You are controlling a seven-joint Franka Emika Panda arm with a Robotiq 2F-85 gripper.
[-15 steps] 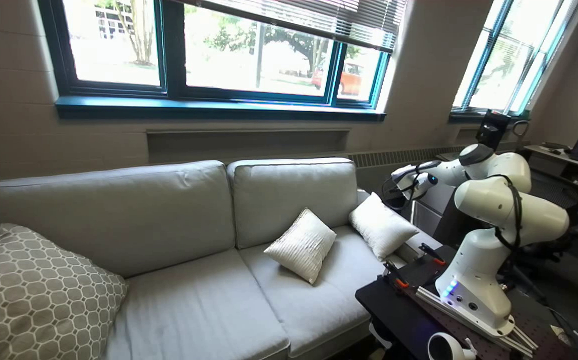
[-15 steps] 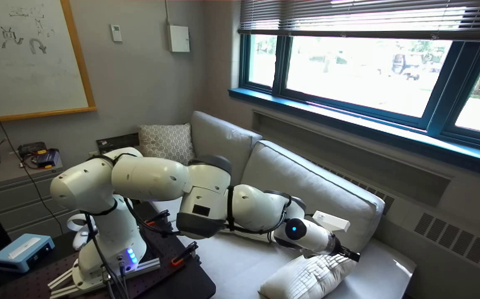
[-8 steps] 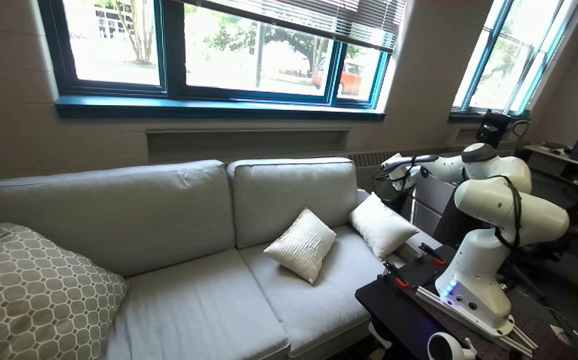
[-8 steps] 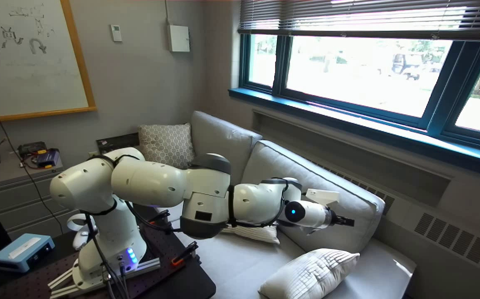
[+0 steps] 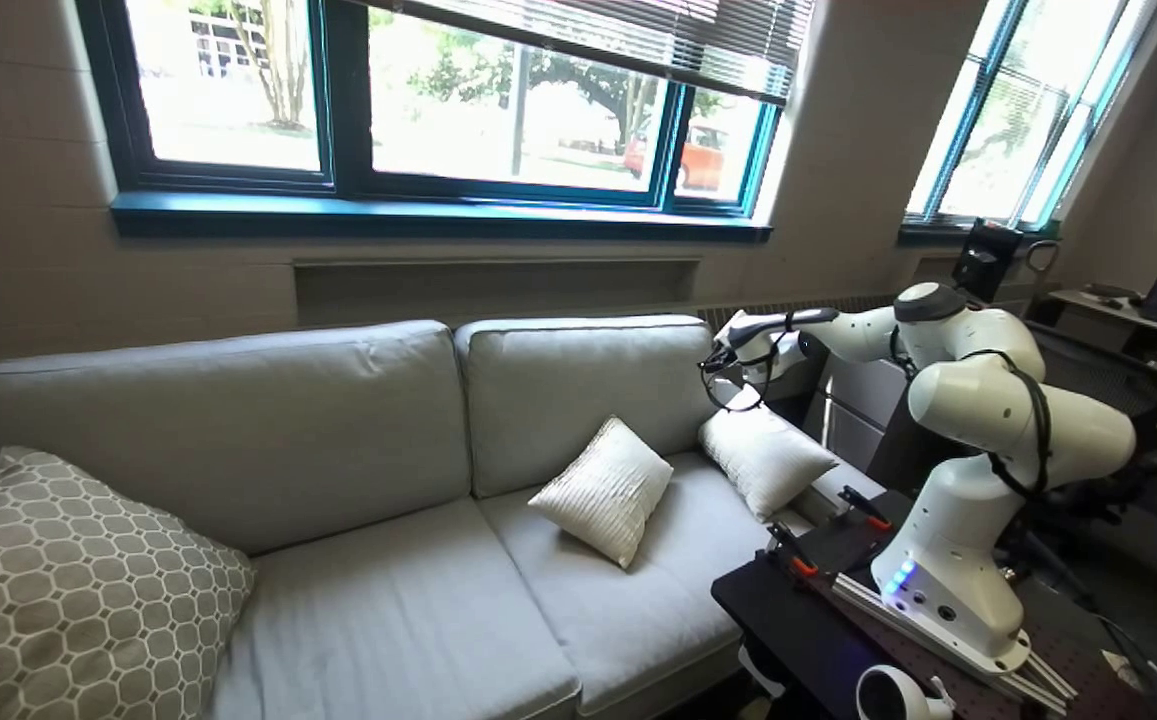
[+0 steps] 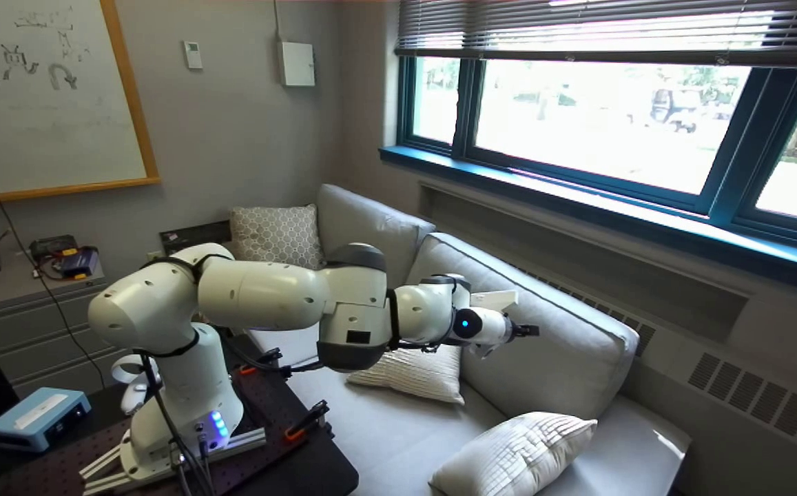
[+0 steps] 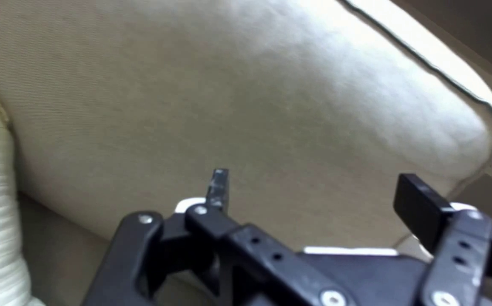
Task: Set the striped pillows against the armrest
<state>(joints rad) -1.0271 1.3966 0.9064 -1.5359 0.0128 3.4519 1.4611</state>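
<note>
Cream striped pillow (image 5: 766, 452) leans against pale armrest (image 6: 639, 448), second striped pillow (image 5: 603, 492) sits tilted on seat (image 5: 388, 610), apart from armrest

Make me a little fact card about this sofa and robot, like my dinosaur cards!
Sofa: pale, by a window
One striped pillow: beside the armrest, seemingly leaning on it
Other striped pillow: farther along the sofa, apart from the armrest
Patterned pillow: at the sofa's opposite end
Gripper: open, holding nothing, in front of a back cushion
Next, maybe: bring the farther pillow over to the armrest
</note>
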